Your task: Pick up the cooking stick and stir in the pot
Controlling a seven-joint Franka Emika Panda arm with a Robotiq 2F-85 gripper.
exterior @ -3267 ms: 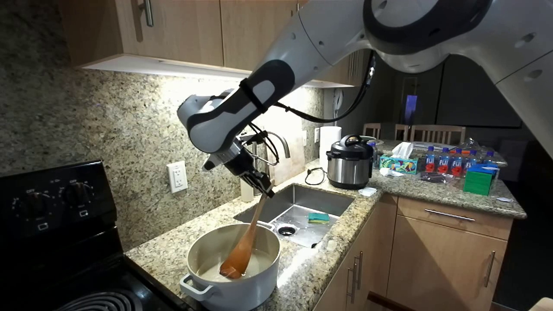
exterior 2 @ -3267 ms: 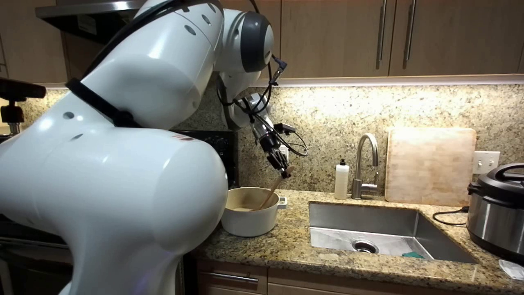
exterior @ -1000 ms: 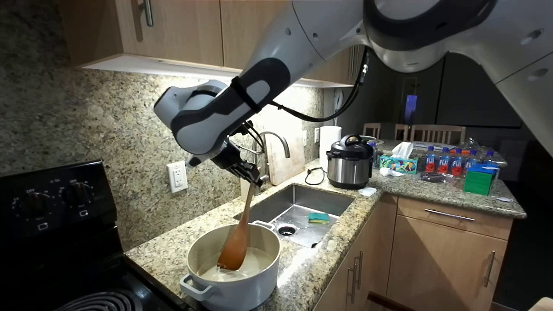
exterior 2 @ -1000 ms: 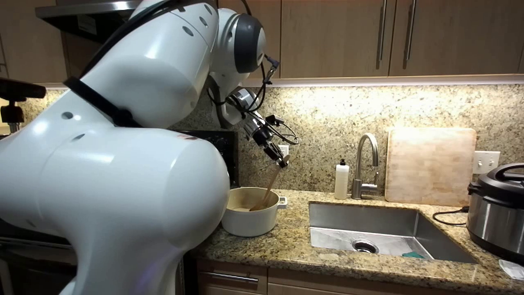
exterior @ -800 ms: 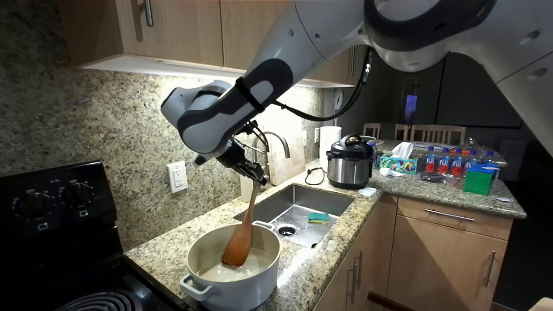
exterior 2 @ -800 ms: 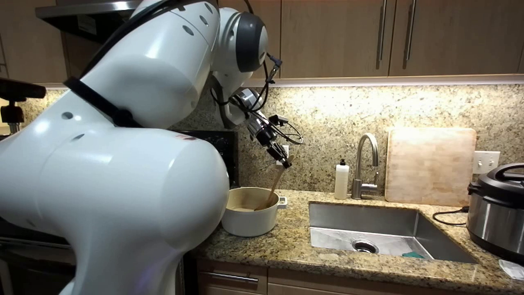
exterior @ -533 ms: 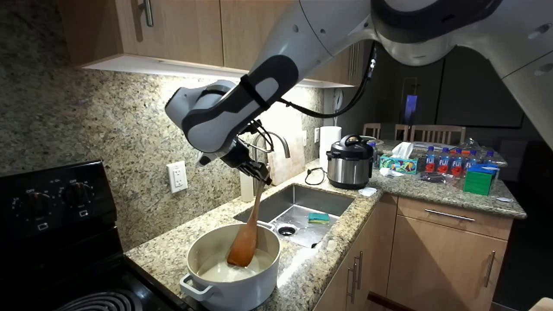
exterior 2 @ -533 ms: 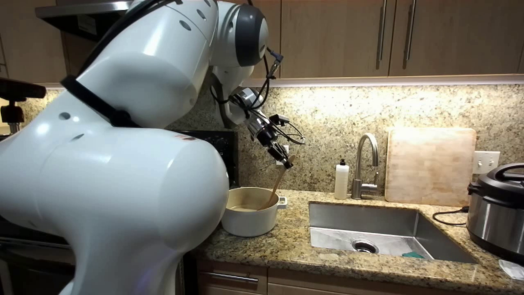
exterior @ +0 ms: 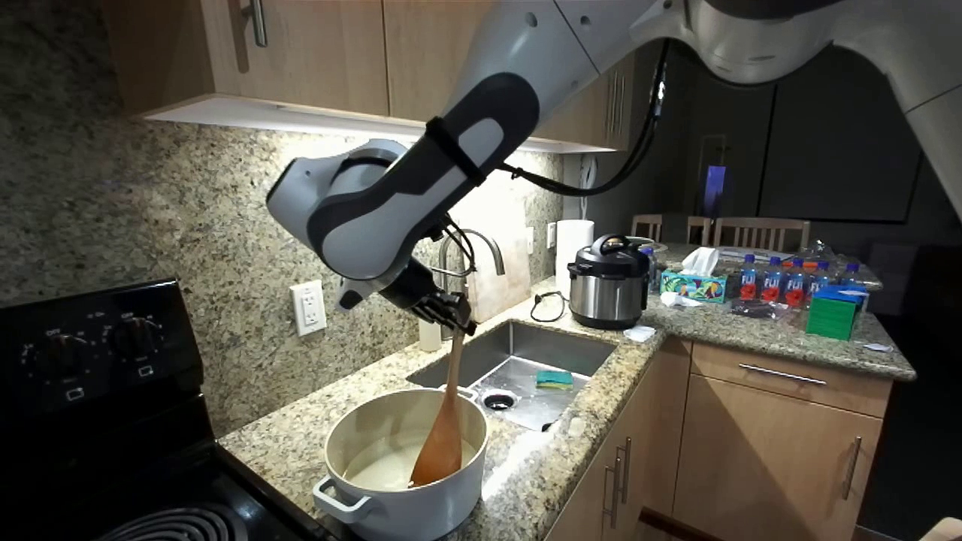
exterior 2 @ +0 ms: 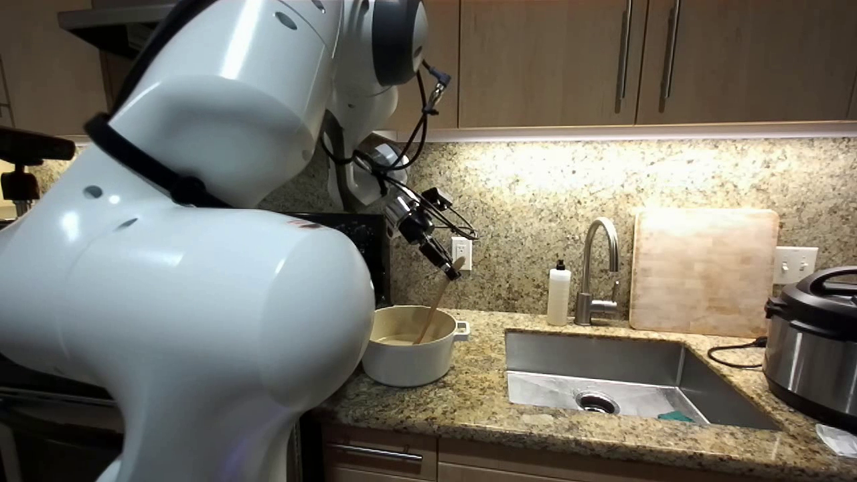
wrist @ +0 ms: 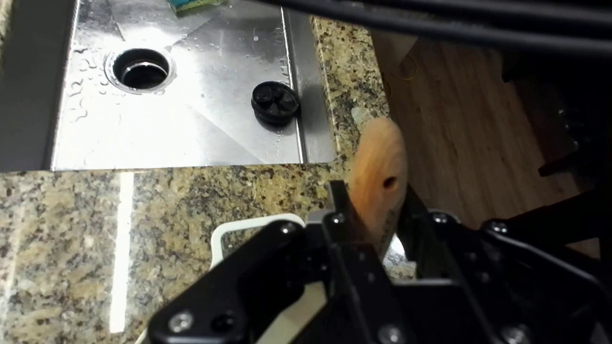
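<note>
The cooking stick [exterior: 442, 436] is a light-brown wooden spatula. It stands tilted with its blade down in the pot [exterior: 421, 515], at the pale liquid. The pot is round and off-white, on the counter beside the stove. In the other exterior view, the stick [exterior 2: 436, 304] leans over the pot [exterior 2: 408, 365]. My gripper [exterior: 464, 323] is shut on the stick's upper handle, above the pot's sink-side rim; it also shows here [exterior 2: 454, 271]. In the wrist view, the stick's holed end [wrist: 377, 167] stands between the fingers [wrist: 374, 193]. The blade's lower edge is partly hidden by the pot's near rim.
The sink [exterior: 518, 376] with a faucet [exterior 2: 592, 268] and a sponge [exterior: 555, 379] lies beside the pot. The black stove [exterior: 113, 421] stands at the other side. A soap bottle [exterior 2: 559, 294] and a steel cooker [exterior: 607, 285] stand on the counter. Cabinets [exterior: 301, 60] hang above.
The blade has swept through the pot, moving right and toward the near rim in an exterior view. The gripper and upper arm have shifted too. The gripper stays shut on the stick.
</note>
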